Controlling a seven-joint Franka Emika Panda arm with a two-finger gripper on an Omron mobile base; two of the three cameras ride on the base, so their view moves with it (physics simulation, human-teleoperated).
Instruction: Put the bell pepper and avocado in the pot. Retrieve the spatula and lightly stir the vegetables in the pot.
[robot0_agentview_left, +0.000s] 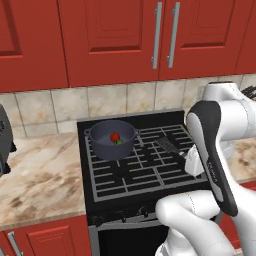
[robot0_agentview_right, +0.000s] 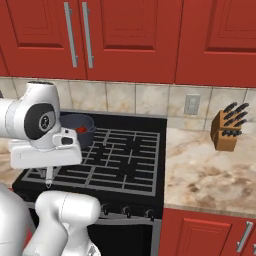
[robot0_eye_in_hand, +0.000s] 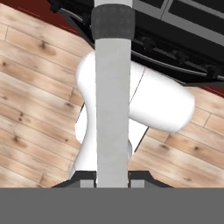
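Note:
The dark grey-blue pot (robot0_agentview_left: 106, 144) stands on the stove's back left burner, holding the red bell pepper (robot0_agentview_left: 114, 136) with the green avocado (robot0_agentview_left: 120, 142) beside it. My gripper (robot0_agentview_left: 188, 159) hovers in front of the stove, shut on the handle of the spatula (robot0_agentview_left: 167, 145), whose dark slotted head points toward the pot, a short way to its right. In the hand view the grey spatula handle (robot0_eye_in_hand: 112, 109) runs up from between the fingertips of the gripper (robot0_eye_in_hand: 112, 180). From the right base view the pot (robot0_agentview_right: 75, 123) is partly hidden behind my arm.
The black stove grates (robot0_agentview_left: 145, 170) span the cooktop. Marble counter (robot0_agentview_left: 40, 175) lies to the left with a dark appliance (robot0_agentview_left: 4, 142) at its edge. A knife block (robot0_agentview_right: 229, 127) stands on the right counter (robot0_agentview_right: 210, 175). Red cabinets hang above.

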